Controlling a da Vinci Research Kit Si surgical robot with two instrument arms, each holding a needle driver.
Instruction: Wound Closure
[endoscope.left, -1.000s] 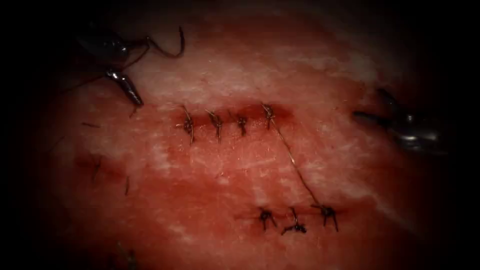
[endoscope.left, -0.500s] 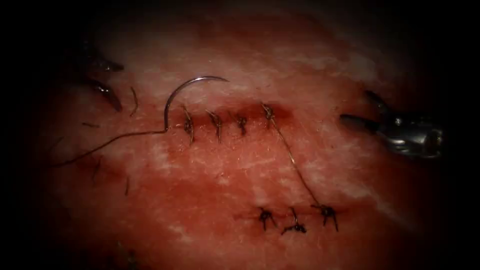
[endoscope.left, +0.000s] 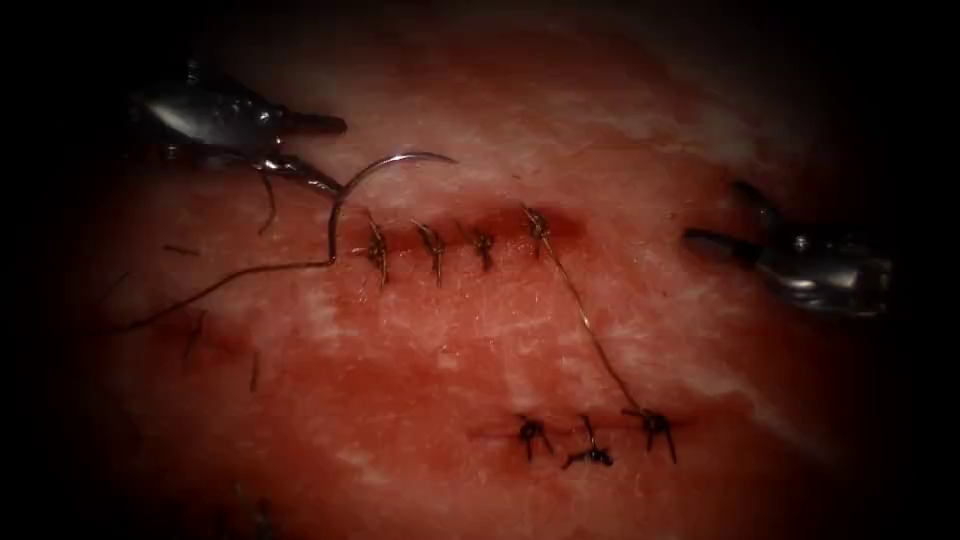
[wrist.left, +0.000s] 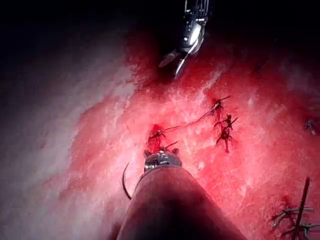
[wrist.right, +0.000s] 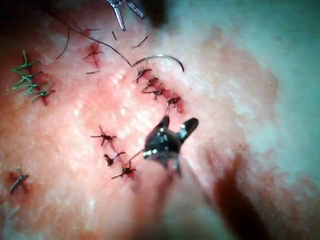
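The needle (endoscope.left: 365, 185) lies free on the tissue (endoscope.left: 480, 330), just above the left end of the upper cut (endoscope.left: 460, 238). It is not in the tissue and no tool holds it. Its arc rises from the thread end beside the leftmost stitch and curves over to the right, where the tip rests. The thread (endoscope.left: 220, 285) runs from its lower end to the left, over the tissue, into the dark edge.

The left tool (endoscope.left: 325, 155) is just beside the needle, to the upper left. Its jaws stand apart; the lower one nearly touches the arc, the upper one points right above it. It holds nothing. The right tool (endoscope.left: 725, 220) waits well apart, right of the cut, with jaws spread and empty.

I judge that the step in hand is picking up the needle. A good grip would call for the left jaws to close across the arc, not near the tip.

The cut carries four stitches (endoscope.left: 435, 245), and a long strand (endoscope.left: 590, 330) goes from the rightmost one down to the lower row of knots (endoscope.left: 590, 435).

In the left wrist view the shaft covers the tool's own jaws, and the needle (wrist.left: 125, 185) peeks out beside it. Whether the lower jaw already touches the needle, I cannot tell. The far end of the thread is lost in shadow.
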